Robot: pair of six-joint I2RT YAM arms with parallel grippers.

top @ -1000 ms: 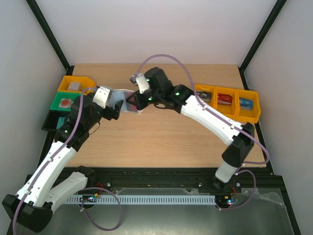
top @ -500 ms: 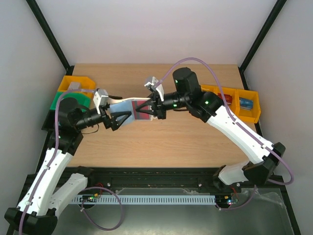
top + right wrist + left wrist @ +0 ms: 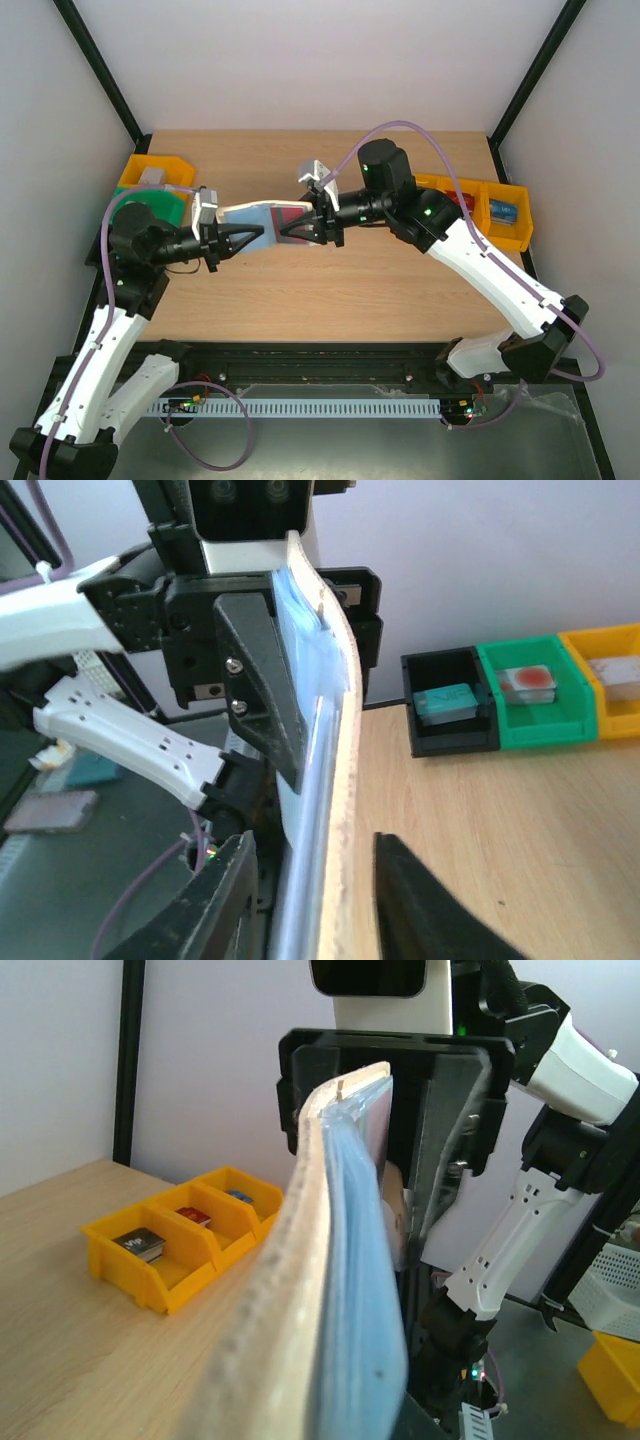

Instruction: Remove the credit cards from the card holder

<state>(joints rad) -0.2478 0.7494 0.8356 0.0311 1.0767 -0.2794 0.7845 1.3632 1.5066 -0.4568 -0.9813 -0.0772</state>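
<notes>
Beige card holder [image 3: 250,213] is pinched midair by the left claw [image 3: 250,237]. Right claw [image 3: 288,233] is spread a bit around its other end.

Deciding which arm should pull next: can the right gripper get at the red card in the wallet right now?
Likely yes. The left gripper clamps the wallet up off the table, and the right gripper sits at the end where the red card shows, with nothing between.
</notes>
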